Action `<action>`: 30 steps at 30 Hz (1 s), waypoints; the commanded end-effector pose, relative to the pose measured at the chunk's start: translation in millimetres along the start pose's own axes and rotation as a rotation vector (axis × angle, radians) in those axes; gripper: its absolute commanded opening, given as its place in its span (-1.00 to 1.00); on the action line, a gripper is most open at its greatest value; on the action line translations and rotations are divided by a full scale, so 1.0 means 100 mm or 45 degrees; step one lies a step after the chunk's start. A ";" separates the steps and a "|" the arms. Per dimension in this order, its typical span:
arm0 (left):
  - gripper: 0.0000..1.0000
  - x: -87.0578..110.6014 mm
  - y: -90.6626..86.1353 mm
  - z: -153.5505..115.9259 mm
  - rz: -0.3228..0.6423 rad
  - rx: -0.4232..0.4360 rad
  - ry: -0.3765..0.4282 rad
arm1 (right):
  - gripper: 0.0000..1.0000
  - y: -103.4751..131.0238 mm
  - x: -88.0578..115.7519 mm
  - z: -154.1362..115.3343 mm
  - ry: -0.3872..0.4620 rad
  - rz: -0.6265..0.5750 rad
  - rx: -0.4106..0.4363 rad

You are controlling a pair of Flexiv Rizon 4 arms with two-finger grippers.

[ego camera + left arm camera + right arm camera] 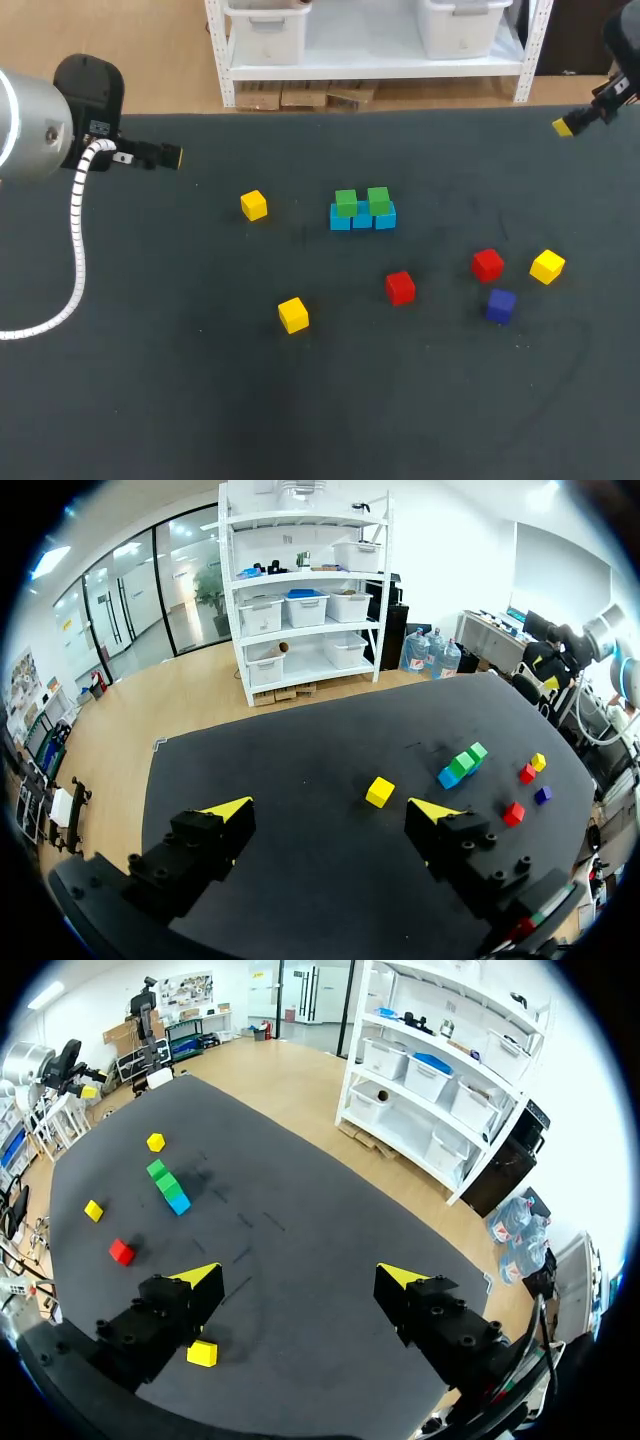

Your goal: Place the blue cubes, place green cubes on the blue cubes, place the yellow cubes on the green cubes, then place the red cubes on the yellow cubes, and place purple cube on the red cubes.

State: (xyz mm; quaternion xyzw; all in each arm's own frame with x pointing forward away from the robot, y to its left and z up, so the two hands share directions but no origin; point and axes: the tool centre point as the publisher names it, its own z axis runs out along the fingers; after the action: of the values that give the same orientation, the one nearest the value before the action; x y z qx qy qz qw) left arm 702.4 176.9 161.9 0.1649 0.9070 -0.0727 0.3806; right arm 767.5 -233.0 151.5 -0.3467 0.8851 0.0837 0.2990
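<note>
Blue cubes [362,218] in row at frame centre, two green cubes [346,202] sitting on top. Yellow cubes [254,205] scattered: left of row, lower centre, far right. Red cubes [400,287] and purple cube [500,305] lower right. My left gripper [333,808] upper left, my right gripper [298,1274] upper right, both spread wide, gripping nothing.

Silver arm [25,125], white cable [78,240], yellow-tipped black gripper [330,808]

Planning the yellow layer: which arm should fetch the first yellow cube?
Probably left: its open claw is nearest a yellow cube, which lies close to the green cubes.
</note>
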 end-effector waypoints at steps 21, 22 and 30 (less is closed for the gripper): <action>1.00 -0.20 -0.70 -0.36 0.180 0.008 0.078 | 1.00 -0.01 -0.01 0.01 0.000 0.000 -0.006; 1.00 -0.17 -0.83 -0.36 0.237 0.020 0.114 | 1.00 -0.01 -0.01 0.01 0.000 0.000 -0.006; 1.00 0.30 -1.39 -0.06 0.399 0.161 0.415 | 1.00 -0.01 -0.01 0.01 0.000 0.000 -0.006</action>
State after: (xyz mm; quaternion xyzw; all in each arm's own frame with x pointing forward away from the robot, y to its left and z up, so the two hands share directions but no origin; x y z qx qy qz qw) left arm 621.4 72.3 162.7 0.3077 0.9072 -0.0396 0.2842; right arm 767.6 -232.9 151.5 -0.3468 0.8851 0.0838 0.2989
